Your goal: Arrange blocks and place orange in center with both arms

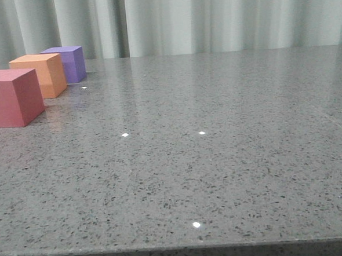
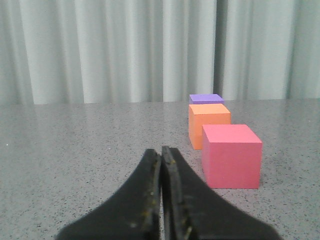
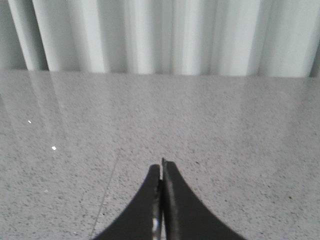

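Note:
Three cubes stand in a row at the far left of the grey table [image 1: 208,160]. The reddish-pink cube [image 1: 9,97] is nearest, the orange cube [image 1: 40,75] is behind it in the middle, and the purple cube [image 1: 68,63] is farthest. The left wrist view shows the same row: reddish-pink cube [image 2: 231,156], orange cube [image 2: 207,122], purple cube [image 2: 205,98]. My left gripper [image 2: 161,150] is shut and empty, a little short of the reddish-pink cube and to its side. My right gripper [image 3: 161,166] is shut and empty over bare table. Neither gripper shows in the front view.
Pale pleated curtains [image 1: 211,18] hang behind the table's far edge. The table's front edge [image 1: 178,246] runs along the bottom of the front view. A faint seam line [image 3: 107,192] crosses the tabletop near my right gripper.

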You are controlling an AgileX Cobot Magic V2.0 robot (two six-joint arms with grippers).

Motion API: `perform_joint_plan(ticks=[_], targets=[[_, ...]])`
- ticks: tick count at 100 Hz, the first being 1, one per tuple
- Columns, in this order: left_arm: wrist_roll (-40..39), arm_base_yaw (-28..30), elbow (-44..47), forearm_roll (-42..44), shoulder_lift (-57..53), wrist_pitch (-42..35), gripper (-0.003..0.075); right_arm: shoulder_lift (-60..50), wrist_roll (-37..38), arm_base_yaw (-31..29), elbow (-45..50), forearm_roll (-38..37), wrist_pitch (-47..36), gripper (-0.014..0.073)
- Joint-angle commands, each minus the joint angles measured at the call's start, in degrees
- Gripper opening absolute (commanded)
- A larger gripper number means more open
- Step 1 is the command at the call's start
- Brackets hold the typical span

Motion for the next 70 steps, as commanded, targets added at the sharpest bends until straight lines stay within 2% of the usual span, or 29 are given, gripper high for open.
perform_joint_plan(ticks=[1, 41, 70], targets=[[-0.2, 0.0, 2.4, 0.1, -2.2, -4.9, -0.0020, -3.2, -2.0, -0.3, 1.5, 2.0, -8.1, -0.0110], [-0.2, 0.0, 2.4, 0.1, -2.2, -4.9, -0.0020, -19.4, -2.0, -0.3, 19.5, 4.0, -22.4, -0.0110], [-0.2, 0.0, 2.4, 0.1, -2.2, -4.6, -0.0020, -19.1, -1.9, -0.3, 19.4, 4.0, -21.0, -0.0110]])
